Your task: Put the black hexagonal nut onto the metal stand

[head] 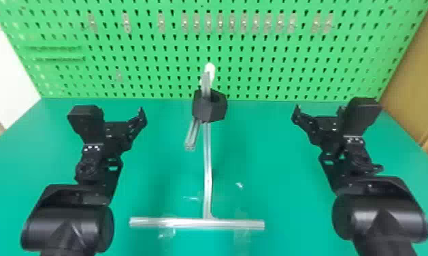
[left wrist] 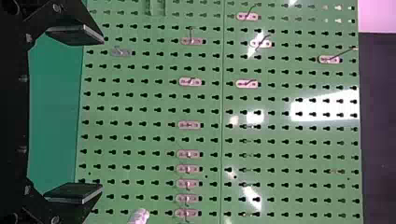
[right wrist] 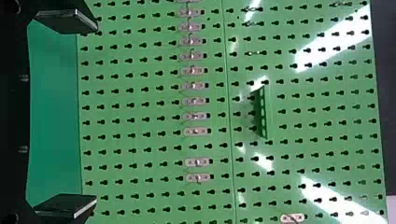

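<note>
In the head view the black hexagonal nut (head: 209, 110) sits around the post of the metal stand (head: 207, 163), the post's upper end coming up through its hole. My left gripper (head: 116, 131) is left of the nut, apart from it, and my right gripper (head: 317, 114) is to its right, also apart. Nothing lies between the spread fingers of the left gripper (left wrist: 87, 113) in the left wrist view. Over in the right wrist view, the right gripper (right wrist: 80, 113) has its fingers wide apart and holds nothing.
A green pegboard (head: 148, 68) with a row of small metal hooks rises behind the green table (head: 155, 163). The stand's crossbar (head: 230, 224) lies near the front, with clear tape on it. A short metal bar (head: 192, 136) slants forward below the nut.
</note>
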You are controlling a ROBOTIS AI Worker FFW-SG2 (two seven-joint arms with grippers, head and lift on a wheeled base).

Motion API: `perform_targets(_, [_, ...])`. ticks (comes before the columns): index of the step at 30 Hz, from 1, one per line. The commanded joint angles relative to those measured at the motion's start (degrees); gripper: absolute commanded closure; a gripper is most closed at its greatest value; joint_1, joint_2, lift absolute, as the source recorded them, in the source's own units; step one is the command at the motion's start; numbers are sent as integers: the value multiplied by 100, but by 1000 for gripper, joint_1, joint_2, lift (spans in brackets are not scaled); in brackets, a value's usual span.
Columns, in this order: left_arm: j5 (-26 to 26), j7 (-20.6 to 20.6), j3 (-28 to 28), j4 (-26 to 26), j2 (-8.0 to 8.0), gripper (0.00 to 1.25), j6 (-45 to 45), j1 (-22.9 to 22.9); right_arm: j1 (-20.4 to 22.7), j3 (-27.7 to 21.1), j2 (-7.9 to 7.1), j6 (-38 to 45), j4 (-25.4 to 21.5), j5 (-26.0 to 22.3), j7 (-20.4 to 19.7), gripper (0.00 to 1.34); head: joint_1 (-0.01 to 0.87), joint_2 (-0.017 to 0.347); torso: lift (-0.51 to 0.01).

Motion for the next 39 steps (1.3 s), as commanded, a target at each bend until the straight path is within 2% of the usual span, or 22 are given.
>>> perform_targets(1, [-12, 7, -11, -2, -6, 165, -7, 1, -8, 6, 0, -1, -9, -37, -4, 28, 693, 81, -1])
perform_targets(39, [-65, 16, -20, -19, 2, 165, -16, -34, -17, 6, -27, 87, -35, -125, -4, 35, 693, 81, -1])
